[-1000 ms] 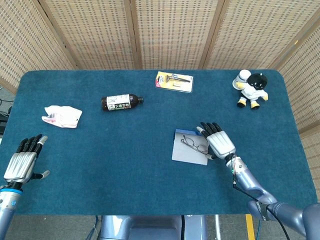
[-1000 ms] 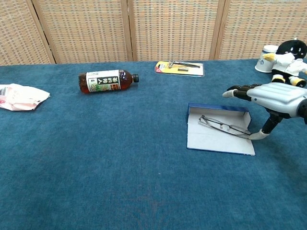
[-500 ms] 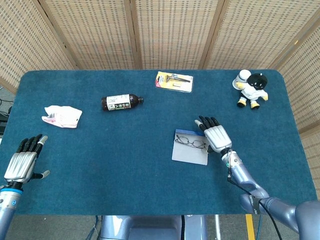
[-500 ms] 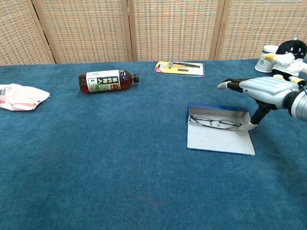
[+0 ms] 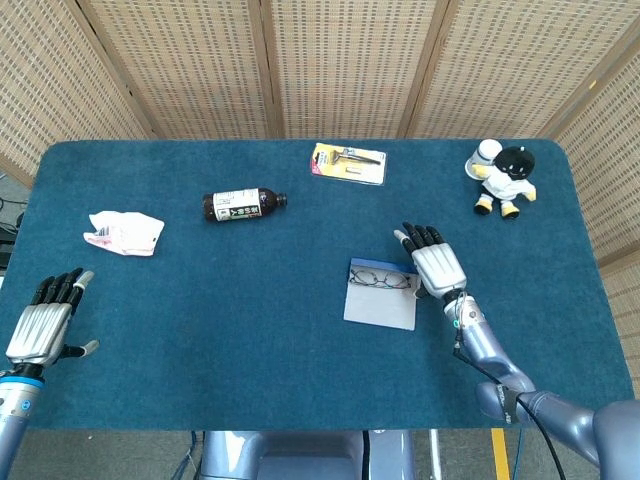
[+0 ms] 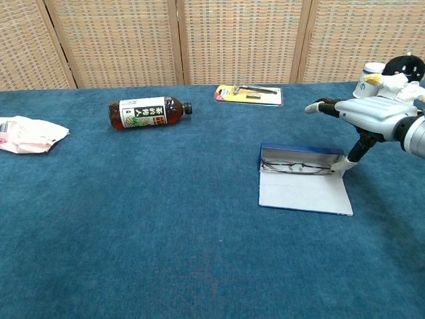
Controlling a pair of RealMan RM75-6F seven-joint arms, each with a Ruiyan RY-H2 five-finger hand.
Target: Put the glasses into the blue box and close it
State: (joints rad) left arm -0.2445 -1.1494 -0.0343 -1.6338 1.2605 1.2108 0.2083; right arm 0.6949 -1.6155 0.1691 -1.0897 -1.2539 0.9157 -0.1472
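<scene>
Glasses in the open box; my right hand beside it.

Surroundings: bottle, crumpled bag, carded razor and doll lie well apart from the box. My right hand is spread flat, holding nothing, thumb tip at the box's right end. Glasses lie just left of it against the far wall. My left hand rests open, far left.

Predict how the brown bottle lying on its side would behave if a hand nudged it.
The bottle lies on its round side, so it would probably roll. It looks full of dark liquid, so likely fairly heavy. The blue cloth may slow it.
</scene>
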